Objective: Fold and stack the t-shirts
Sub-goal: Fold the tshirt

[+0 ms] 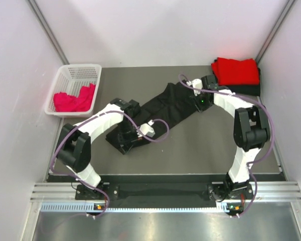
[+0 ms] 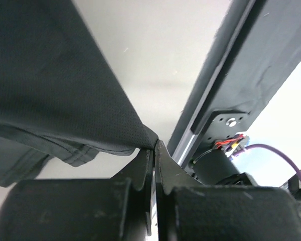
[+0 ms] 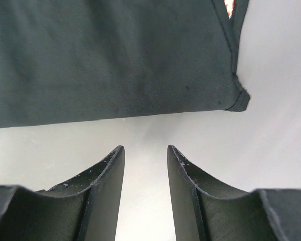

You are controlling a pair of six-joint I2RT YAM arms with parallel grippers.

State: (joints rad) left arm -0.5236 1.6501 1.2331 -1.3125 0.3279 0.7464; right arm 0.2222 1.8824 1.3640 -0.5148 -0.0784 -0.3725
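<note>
Left gripper (image 2: 153, 146) is clamped on a corner of the black shirt (image 1: 166, 103), which lies as a long diagonal strip across the table (image 1: 215, 145). Right gripper (image 3: 145, 150) stands with jaws apart and empty, just beside the shirt's far end.

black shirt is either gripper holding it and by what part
The left gripper pinches the black shirt by a corner; the right gripper is open, holding nothing.

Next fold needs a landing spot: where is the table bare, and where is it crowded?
Bare: the near-right table, between the black t-shirt and the right arm at its base; also the far strip between the basket and the red stack. Crowded: the middle diagonal, where the shirt lies stretched.
</note>
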